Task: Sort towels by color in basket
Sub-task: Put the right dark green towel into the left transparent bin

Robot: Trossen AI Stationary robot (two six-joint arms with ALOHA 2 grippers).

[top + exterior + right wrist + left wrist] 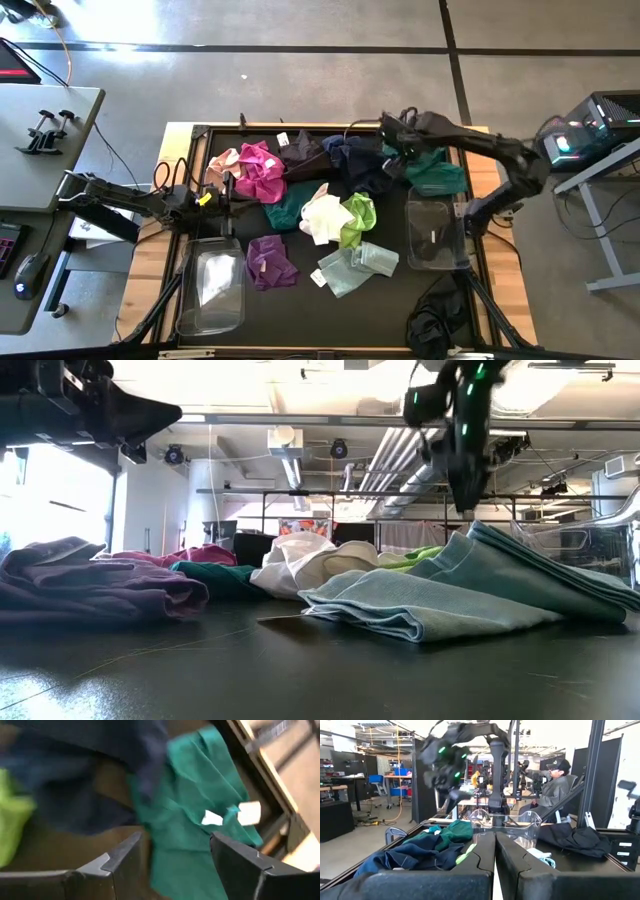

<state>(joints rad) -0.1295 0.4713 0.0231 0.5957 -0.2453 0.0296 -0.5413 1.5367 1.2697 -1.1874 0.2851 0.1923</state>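
Towels lie in loose heaps on the black table: pink (pixel 224 160), magenta (pixel 260 170), dark purple (pixel 302 152), navy (pixel 355 158), teal (pixel 436 170), dark green (pixel 288 207), white (pixel 325 215), lime (pixel 359 218), purple (pixel 270 262), pale mint (pixel 355 268) and black (pixel 435 325). My right gripper (pixel 397 140) hangs open above the table's far side, over where the navy and teal towels meet; in its wrist view the teal towel (pixel 200 795) lies below the gap (pixel 175 842). My left gripper (pixel 228 195) is shut and held level beside the magenta towel, holding nothing (pixel 495 855).
One clear plastic basket (pixel 210 290) stands at the near left, another (pixel 435 235) at the right, just near of the teal towel. A raised frame (pixel 200 135) borders the table. A grey side table (pixel 50 140) stands on the left. A seated person (pixel 557 785) shows beyond the table.
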